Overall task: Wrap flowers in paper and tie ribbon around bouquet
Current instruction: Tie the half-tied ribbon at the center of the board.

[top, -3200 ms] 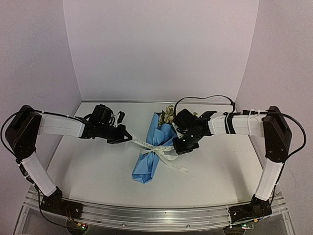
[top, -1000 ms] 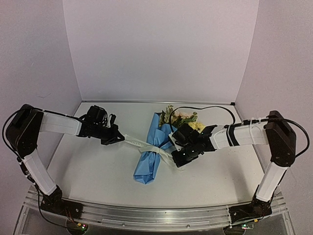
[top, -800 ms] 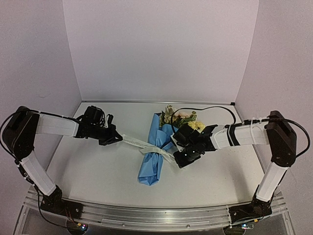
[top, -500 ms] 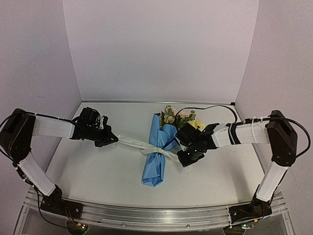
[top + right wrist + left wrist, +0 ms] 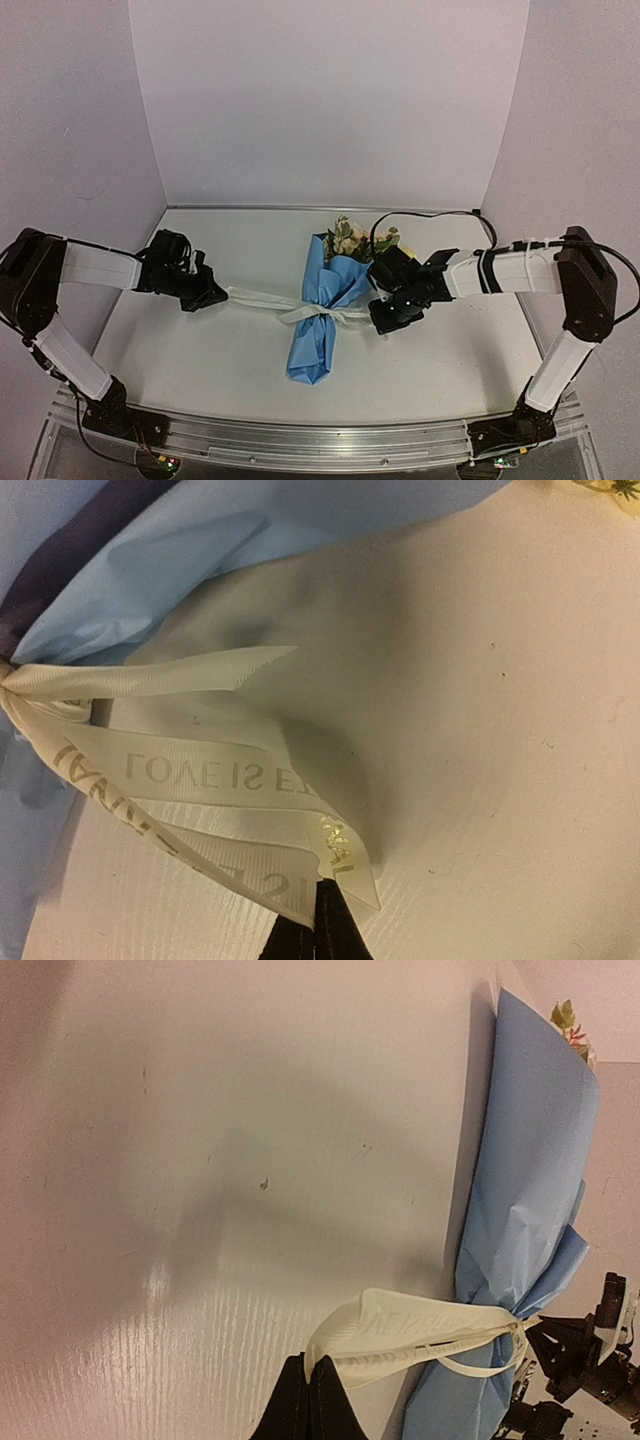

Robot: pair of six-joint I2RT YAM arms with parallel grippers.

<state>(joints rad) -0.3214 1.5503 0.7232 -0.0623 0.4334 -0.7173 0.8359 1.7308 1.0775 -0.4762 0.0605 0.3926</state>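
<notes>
Both arms stretch low and nearly flat over the table (image 5: 180, 370), reaching in from its left and right edges. The left gripper (image 5: 214, 298) and the right gripper (image 5: 379, 322) are each clamped on an end of the ribbon (image 5: 265, 299). The ribbon is knotted round the paper (image 5: 318, 340) at the table's middle, with the flowers (image 5: 350, 240) toward the far edge.

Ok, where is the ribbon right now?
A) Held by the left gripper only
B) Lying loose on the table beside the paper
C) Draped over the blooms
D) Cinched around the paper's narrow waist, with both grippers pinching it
D: the ribbon gathers the paper at its narrow waist. The left gripper is shut on loops of it on one side and the right gripper on the other.
</notes>
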